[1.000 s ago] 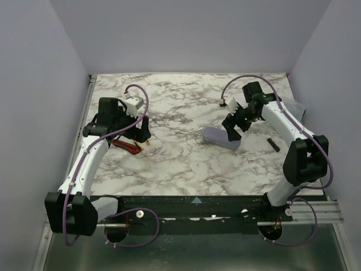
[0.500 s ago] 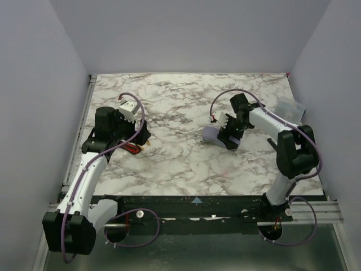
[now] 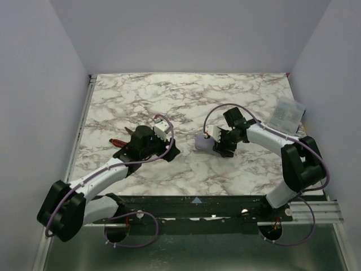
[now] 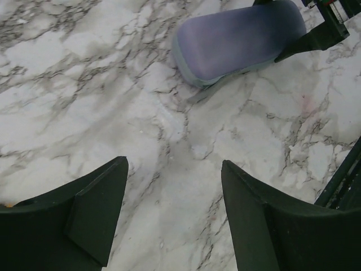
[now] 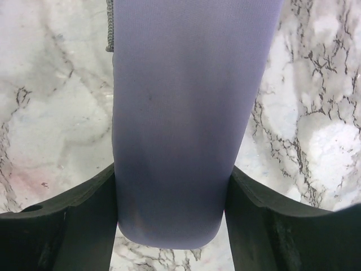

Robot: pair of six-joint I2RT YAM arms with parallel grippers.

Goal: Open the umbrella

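The umbrella (image 3: 203, 142) lies folded on the marble table, a pale lavender oblong bundle wrapped in fabric; its shaft and handle are hidden. My right gripper (image 3: 220, 142) is shut on its right end, and in the right wrist view both black fingers press against the sides of the bundle (image 5: 175, 113) near its rounded end, with the gripper (image 5: 171, 192) around it. My left gripper (image 3: 169, 151) is open and empty, low over bare table a little left of the umbrella. In the left wrist view the umbrella (image 4: 237, 39) lies ahead of the open gripper (image 4: 174, 165).
A red-handled object (image 3: 117, 141) lies on the table behind my left arm. A clear plastic box (image 3: 289, 113) sits at the table's right edge. Grey walls close in the table on three sides.
My right gripper has slid the umbrella leftward and toward the near edge. My left arm has swung right, away from the red object, to the middle of the table.
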